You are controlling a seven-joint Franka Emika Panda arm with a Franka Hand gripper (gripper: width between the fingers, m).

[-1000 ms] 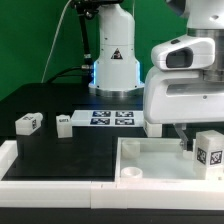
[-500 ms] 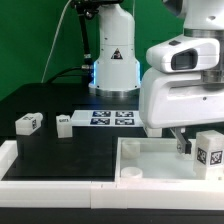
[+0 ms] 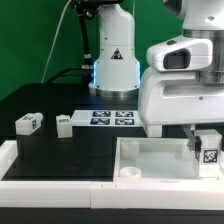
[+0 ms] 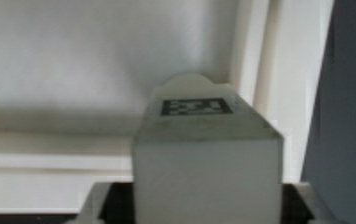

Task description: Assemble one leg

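My gripper (image 3: 204, 152) is shut on a white leg (image 3: 209, 150) with a black-and-white tag, holding it upright over the right part of the big white tray (image 3: 150, 160). In the wrist view the held leg (image 4: 201, 150) fills the middle, its tagged tip pointing away toward the tray's wall (image 4: 273, 60). Two more legs lie on the black table at the exterior view's left: one (image 3: 27, 123) far left, one (image 3: 63, 124) beside the marker board.
The marker board (image 3: 108, 118) lies flat behind the tray. The arm's base (image 3: 112, 60) stands at the back. A white rim (image 3: 20, 165) runs along the table's front left. A round corner socket (image 3: 130, 174) sits at the tray's near corner.
The gripper with the leg has stayed almost in place over the tray. The two loose legs have not moved.
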